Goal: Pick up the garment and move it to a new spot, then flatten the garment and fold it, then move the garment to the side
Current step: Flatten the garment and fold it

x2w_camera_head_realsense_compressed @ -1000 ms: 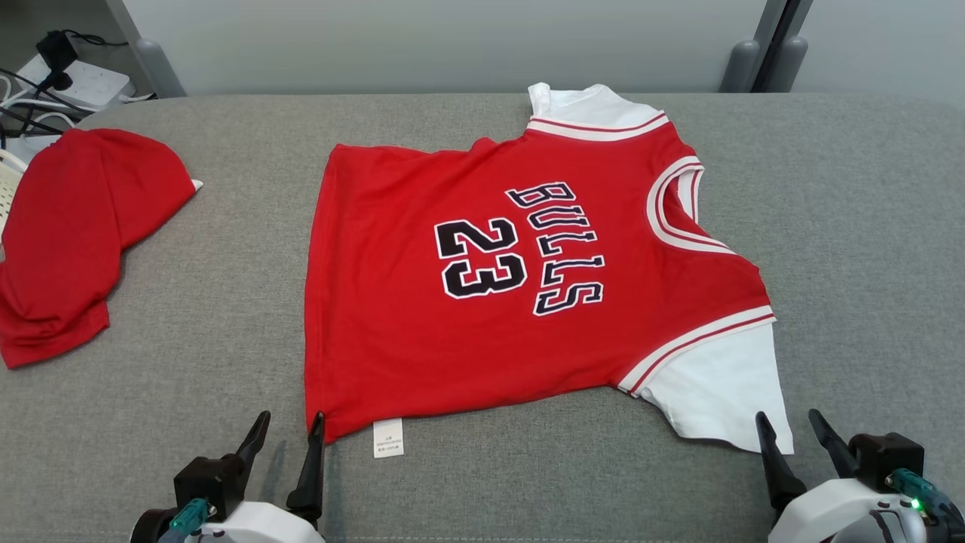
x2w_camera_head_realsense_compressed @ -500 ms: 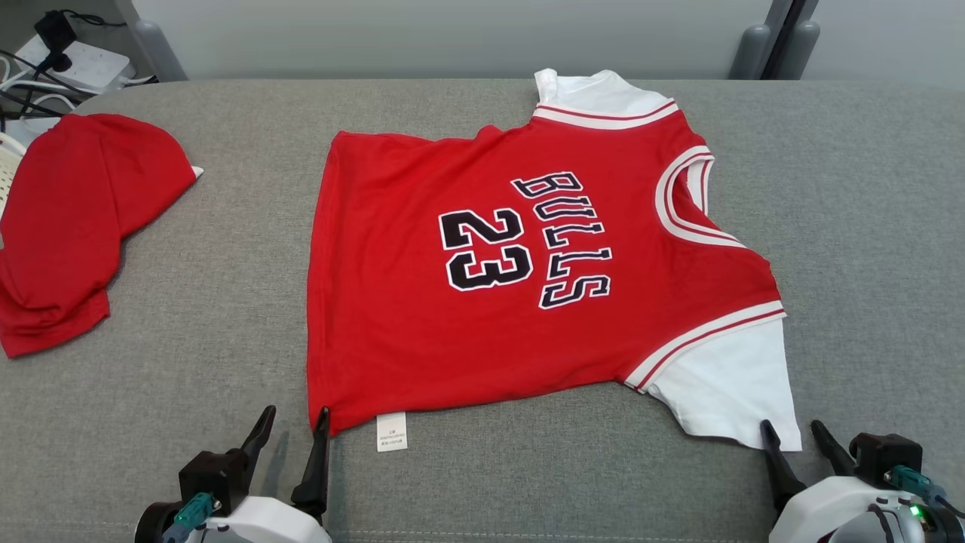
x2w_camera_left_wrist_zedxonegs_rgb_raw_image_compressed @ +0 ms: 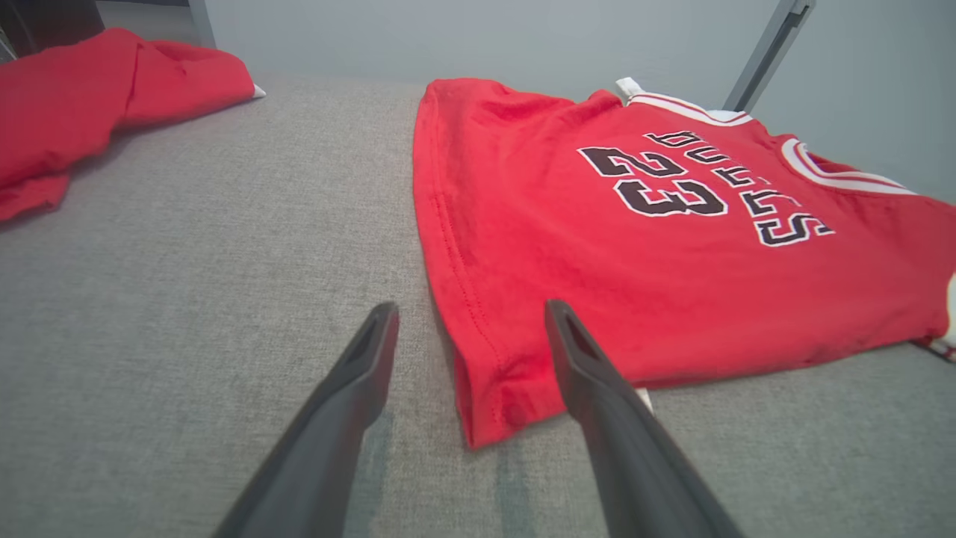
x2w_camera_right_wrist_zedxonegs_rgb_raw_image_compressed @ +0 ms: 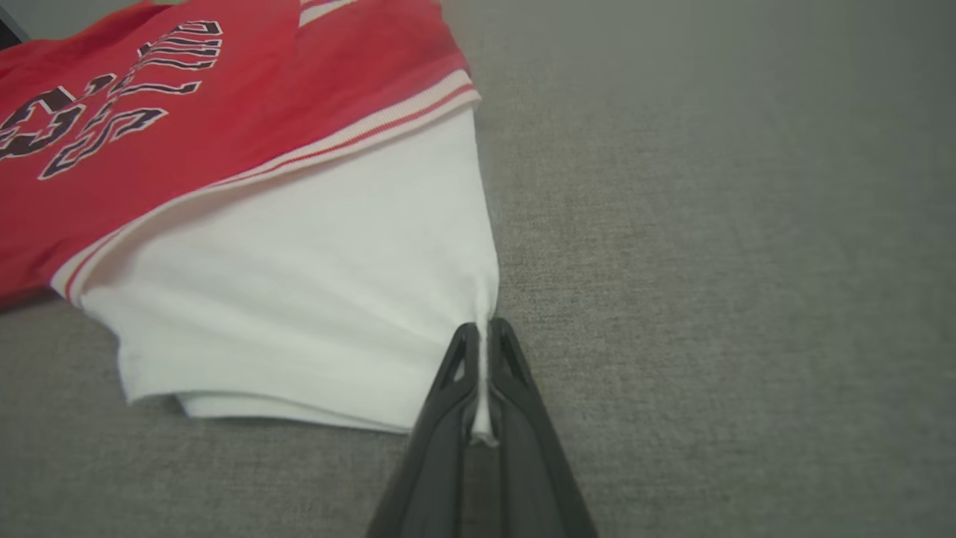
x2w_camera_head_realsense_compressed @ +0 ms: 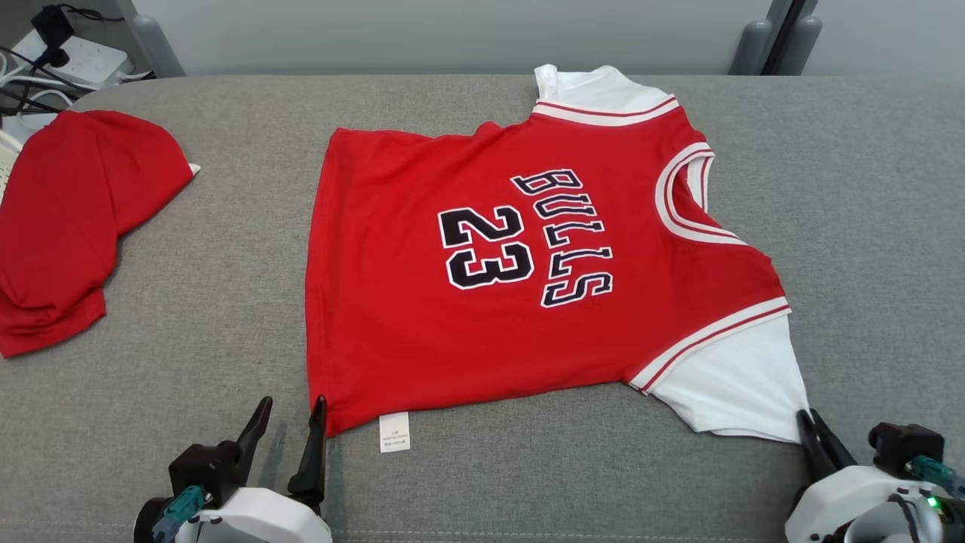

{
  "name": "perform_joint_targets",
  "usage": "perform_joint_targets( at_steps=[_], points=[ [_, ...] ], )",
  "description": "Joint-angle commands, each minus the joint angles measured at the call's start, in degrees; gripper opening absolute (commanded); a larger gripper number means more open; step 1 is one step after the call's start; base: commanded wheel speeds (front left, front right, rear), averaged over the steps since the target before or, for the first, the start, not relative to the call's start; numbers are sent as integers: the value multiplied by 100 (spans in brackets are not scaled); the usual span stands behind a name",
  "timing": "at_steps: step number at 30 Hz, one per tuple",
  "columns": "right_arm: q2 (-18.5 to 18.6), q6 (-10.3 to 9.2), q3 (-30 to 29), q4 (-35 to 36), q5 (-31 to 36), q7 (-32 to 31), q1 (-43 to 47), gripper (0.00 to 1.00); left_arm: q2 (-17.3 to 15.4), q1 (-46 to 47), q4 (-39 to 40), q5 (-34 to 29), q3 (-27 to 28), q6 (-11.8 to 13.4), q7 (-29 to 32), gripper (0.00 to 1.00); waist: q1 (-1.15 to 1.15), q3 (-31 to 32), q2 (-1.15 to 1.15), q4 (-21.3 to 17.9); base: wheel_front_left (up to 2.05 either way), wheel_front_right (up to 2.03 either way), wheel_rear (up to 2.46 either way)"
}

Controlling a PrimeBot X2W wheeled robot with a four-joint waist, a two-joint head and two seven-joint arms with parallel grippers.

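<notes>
Our right gripper (x2w_camera_right_wrist_zedxonegs_rgb_raw_image_compressed: 484, 325) has its two long dark fingers pressed together on the near outer corner of the white short sleeve (x2w_camera_right_wrist_zedxonegs_rgb_raw_image_compressed: 299, 284). A thin strip of white cloth runs down between them, and the fabric gathers into a small peak at the tips. Our left gripper (x2w_camera_left_wrist_zedxonegs_rgb_raw_image_compressed: 470, 308) stands with its fingers spread wide and has hold of nothing. The near hem corner of the red basketball jersey (x2w_camera_head_realsense_compressed: 422, 332) lies between those fingers, and we cannot tell whether the fingers touch the cloth. The jersey lies spread face up on the grey woven surface (x2w_camera_head_realsense_compressed: 188, 317), near its middle, turned sideways to us — hem toward our left, white-trimmed neck opening toward our right. The black lettering "BULLS" and "23" reads sideways across the chest. A small white care label (x2w_camera_head_realsense_compressed: 395, 432) pokes out from under the near edge, just beside the left gripper's inner finger. The far sleeve shows as a white patch at the jersey's far edge. Well apart, at the left end of the surface, we see a second red garment (x2w_camera_head_realsense_compressed: 68, 219) lying bunched. Beyond it, a white power strip (x2w_camera_head_realsense_compressed: 75, 60) with dark cables sits off the surface's corner.
</notes>
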State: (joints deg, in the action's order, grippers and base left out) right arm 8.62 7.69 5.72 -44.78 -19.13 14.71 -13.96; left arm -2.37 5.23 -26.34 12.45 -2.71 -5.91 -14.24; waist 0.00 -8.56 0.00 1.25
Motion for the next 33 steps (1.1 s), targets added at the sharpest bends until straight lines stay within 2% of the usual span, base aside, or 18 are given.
perform_joint_targets(
  at_steps=[1, 11, 15, 24, 25, 26, 27, 33],
  points=[
    [180, -20, 29, 124, -7, 29, 90, 0, -51, 259, 154, 115, 162, 50, -76, 100, 0, 1, 0, -30, 0, 0, 0],
    [240, -20, -160, 359, 74, 29, 233, 0, -51, 354, -255, 626, -63, -59, -76, 100, 0, -48, 0, -228, 0, 0, 0],
    [218, -20, -149, 408, 100, 29, 214, 0, -51, 341, -458, 993, -338, -131, -76, 100, 0, -64, 0, -266, 0, 0, 0],
    [153, -20, -75, 547, 103, 29, 117, 0, -51, 432, -852, 1187, -592, -156, -76, 100, 0, -95, 0, -350, 0, 0, 0],
    [149, -20, -67, 552, 106, 29, 111, 0, -51, 445, -860, 1224, -651, -156, -76, 85, 0, -94, 0, -361, 0, 0, 0],
    [146, -20, -58, 561, 106, 29, 102, 0, -51, 455, -852, 1284, -729, -157, -76, 18, 0, -94, 0, -371, 0, 0, 0],
    [143, -20, -48, 567, 105, 29, 95, 0, -51, 459, -842, 1377, -828, -157, -76, 0, 0, -90, 0, -381, 0, 0, 0],
    [185, -20, -23, 563, 72, 29, 83, 0, -172, 431, -789, 1567, -940, -157, -76, 0, 0, -23, 0, -374, 0, 0, 0]
  ],
)
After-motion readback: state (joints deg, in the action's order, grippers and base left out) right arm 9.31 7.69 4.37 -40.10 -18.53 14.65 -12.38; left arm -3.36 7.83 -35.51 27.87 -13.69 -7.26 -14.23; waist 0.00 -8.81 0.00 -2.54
